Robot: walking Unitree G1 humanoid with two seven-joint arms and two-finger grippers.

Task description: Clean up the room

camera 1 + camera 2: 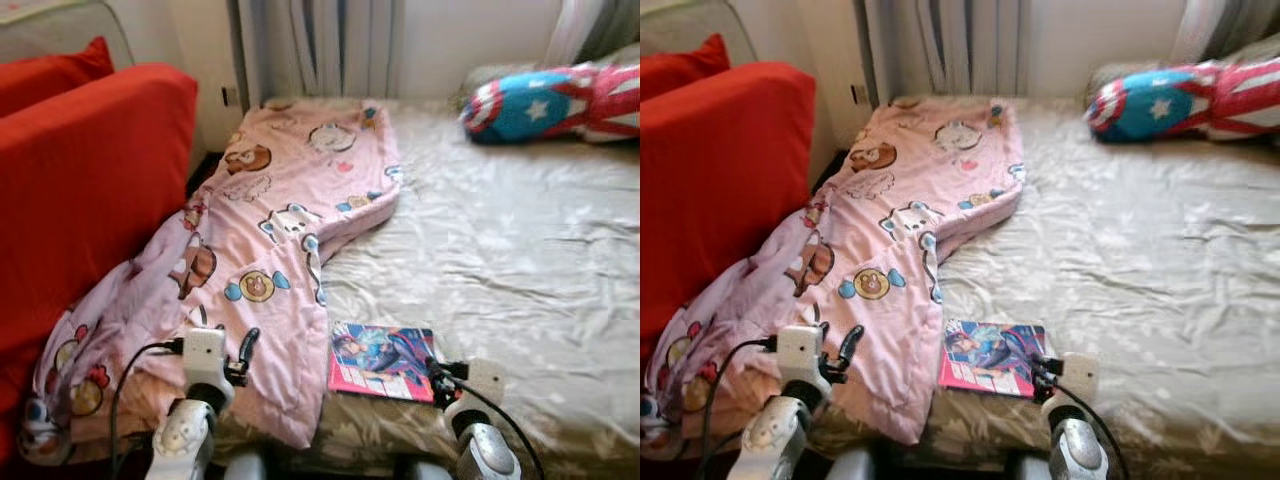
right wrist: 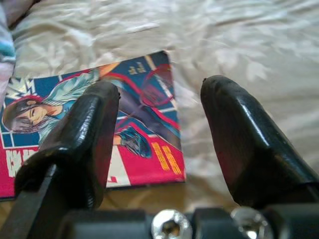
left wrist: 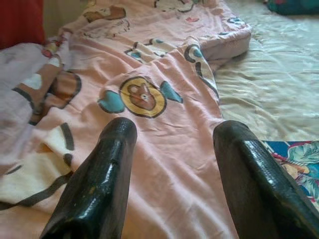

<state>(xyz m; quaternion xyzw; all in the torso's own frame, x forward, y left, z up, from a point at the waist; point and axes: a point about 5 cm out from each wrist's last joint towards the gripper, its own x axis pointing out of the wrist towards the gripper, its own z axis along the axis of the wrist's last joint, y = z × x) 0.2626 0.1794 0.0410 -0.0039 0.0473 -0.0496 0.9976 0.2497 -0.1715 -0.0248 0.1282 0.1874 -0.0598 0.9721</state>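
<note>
Both my grippers hover at the bed's near edge, fingers spread and holding nothing.
Right gripper (image 2: 159,129) is above the glossy red-and-blue comic magazine (image 1: 382,361) lying flat on the beige sheeted bed (image 1: 500,260); left gripper (image 3: 172,169) is over the pink cartoon-print quilt (image 1: 270,250) along the bed's left edge.

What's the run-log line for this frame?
left gripper: open, over pink blanket | right gripper: open, at comic book corner | bed: book flat, untouched
</note>
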